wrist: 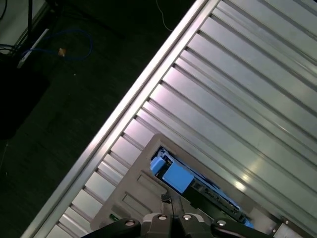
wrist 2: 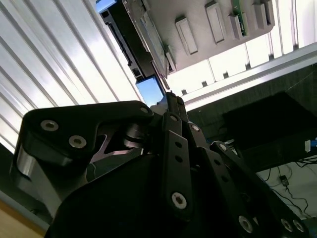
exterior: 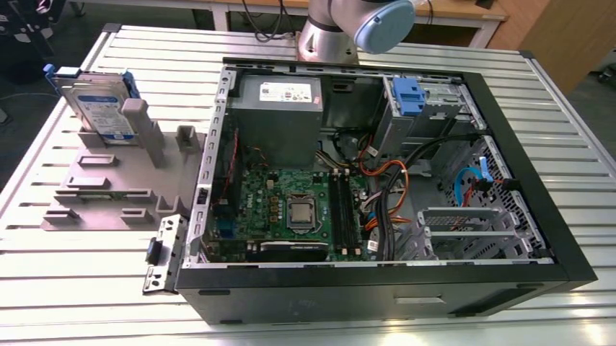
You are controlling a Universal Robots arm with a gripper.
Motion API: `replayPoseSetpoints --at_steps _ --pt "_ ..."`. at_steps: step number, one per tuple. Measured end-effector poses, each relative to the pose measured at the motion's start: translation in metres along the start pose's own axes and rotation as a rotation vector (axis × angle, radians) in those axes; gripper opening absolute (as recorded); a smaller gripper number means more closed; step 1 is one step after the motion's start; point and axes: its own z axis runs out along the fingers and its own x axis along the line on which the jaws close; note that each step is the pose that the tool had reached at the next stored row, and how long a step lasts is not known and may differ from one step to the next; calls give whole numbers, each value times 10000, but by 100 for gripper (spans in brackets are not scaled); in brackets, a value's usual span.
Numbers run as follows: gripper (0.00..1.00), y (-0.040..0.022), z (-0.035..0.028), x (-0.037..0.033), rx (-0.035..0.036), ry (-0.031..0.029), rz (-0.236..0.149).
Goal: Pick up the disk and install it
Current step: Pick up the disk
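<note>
Silver metal rectangular disk point(exterior: 101, 108) with blue plastic rail stands upright in a grey plastic holder point(exterior: 97, 194) at the exterior view's left, outside the open black computer case point(exterior: 366, 295). Black gripper point(wrist: 168, 198) hovers above it, clenched and empty. Pickup and installation both remain.

Bright, even overhead light covers the ribbed bench point(exterior: 97, 288) in the exterior view — shadows gather softly inside the computer case point(exterior: 385, 277). In the second wrist view its slats point(wrist 2: 59, 59) glare white — the floor point(wrist: 59, 99) beside them lies dark.
</note>
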Motion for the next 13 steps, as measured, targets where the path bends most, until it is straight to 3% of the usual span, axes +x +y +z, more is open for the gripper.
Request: replayPoseSetpoints --at_steps 13 --pt "11 0 0 0 15 83 -1942"
